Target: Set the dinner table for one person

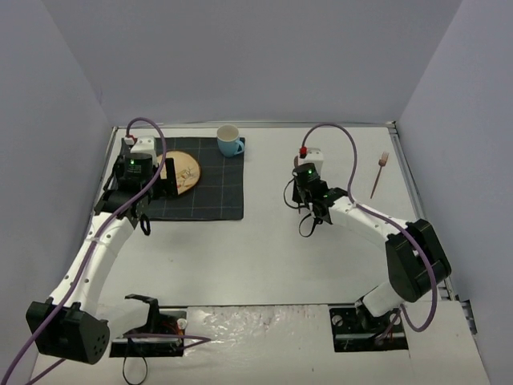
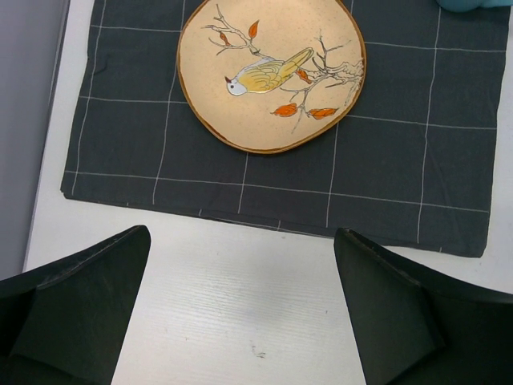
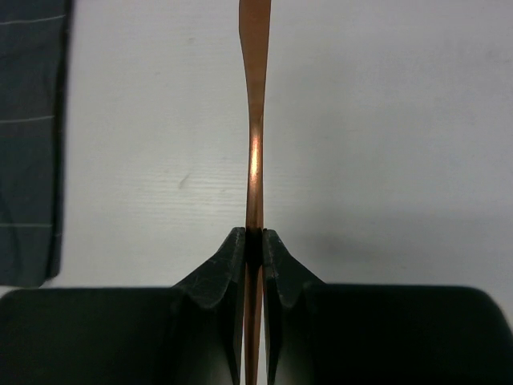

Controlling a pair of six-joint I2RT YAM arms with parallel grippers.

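Though right claw [image 3: 253, 241] pinches copper utensil [image 3: 255, 152], kind unclear: end cropped.

Glossy, probably metal utensil [image 3: 255, 160], matt cloth placemat [image 2: 401, 176]

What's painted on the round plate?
A yellow bird on a branch with orange leaves, on the tan plate; clearest in the left wrist view.

Left tool [image 2: 242, 241] spread wide — right tool [image 3: 254, 235] clamped tight, both pointing downward.
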